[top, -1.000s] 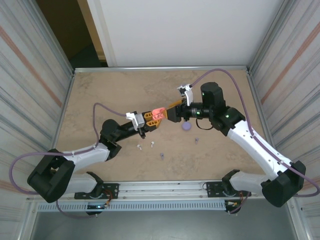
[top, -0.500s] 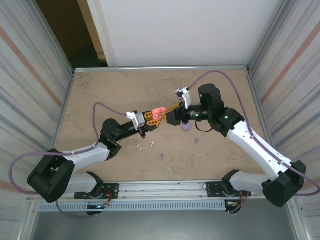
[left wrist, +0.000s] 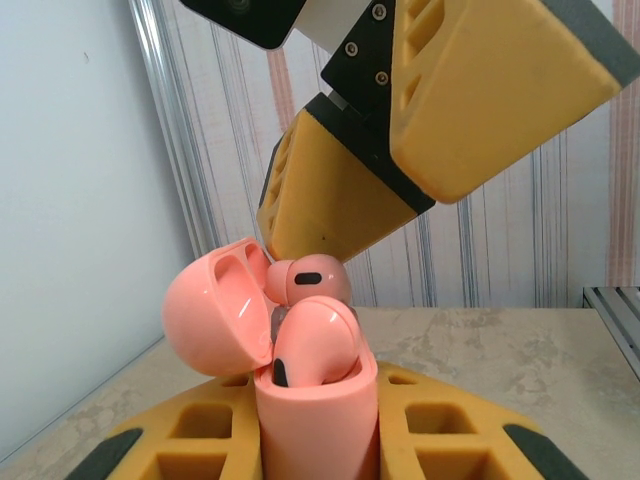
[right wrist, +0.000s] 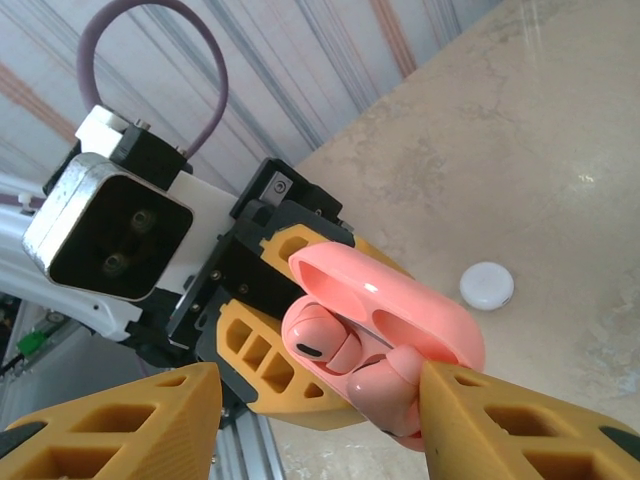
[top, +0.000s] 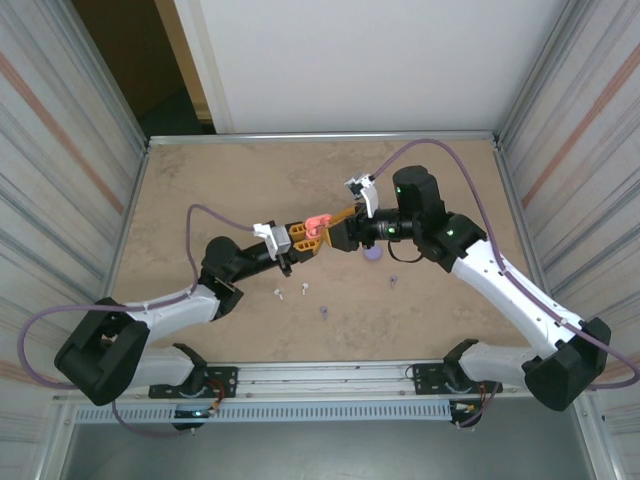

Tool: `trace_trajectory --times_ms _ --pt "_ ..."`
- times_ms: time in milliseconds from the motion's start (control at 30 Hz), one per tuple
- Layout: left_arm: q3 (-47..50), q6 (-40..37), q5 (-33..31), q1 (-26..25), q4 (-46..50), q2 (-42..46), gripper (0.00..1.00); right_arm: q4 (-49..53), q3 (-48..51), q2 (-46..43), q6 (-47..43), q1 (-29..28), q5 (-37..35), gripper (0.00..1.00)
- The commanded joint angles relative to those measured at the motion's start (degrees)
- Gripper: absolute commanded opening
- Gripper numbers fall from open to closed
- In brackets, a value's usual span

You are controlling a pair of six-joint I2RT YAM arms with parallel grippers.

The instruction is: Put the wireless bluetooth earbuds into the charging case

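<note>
My left gripper (top: 308, 236) clamps the pink case (left wrist: 318, 420); my right gripper (top: 340, 226), jaws parted, should press the earbud (left wrist: 305, 283) squarely down.

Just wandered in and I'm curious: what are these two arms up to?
The left gripper is clamped on an open pink case, holding it up. Two pink earbuds sit in the case. The right gripper, jaws apart, hangs close over them. On the table lie white earbuds and purple earbuds, not yet put away.

Glossy, smooth coral-pink plastic charging case (left wrist: 318, 425) and matching stemmed earbuds (left wrist: 318, 345); smooth beige stone-patterned tabletop (top: 240, 180); striped, wrinkled fabric-like side walls (top: 60, 150).
</note>
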State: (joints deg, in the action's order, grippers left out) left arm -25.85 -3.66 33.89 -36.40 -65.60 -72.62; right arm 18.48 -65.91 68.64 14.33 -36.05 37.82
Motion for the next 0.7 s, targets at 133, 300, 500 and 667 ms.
trace_trajectory --times_ms 133,300,500,667 --pt "-1.7 -0.1 0.0 -0.4 -0.4 1.1 0.0 0.3 -2.3 1.2 -1.5 -0.5 1.5 0.53" --pt "-1.7 0.0 0.0 -0.4 -0.4 0.9 0.0 -0.3 -2.3 1.5 -1.8 -0.6 2.6 0.53" --pt "-1.8 0.7 0.7 -0.4 -0.3 0.9 0.0 -0.2 -2.5 2.2 -3.5 -0.6 3.4 0.53" --pt "-1.9 1.6 1.2 -0.4 -0.2 0.9 0.0 0.5 -2.8 2.8 -5.0 -0.5 2.3 0.53"
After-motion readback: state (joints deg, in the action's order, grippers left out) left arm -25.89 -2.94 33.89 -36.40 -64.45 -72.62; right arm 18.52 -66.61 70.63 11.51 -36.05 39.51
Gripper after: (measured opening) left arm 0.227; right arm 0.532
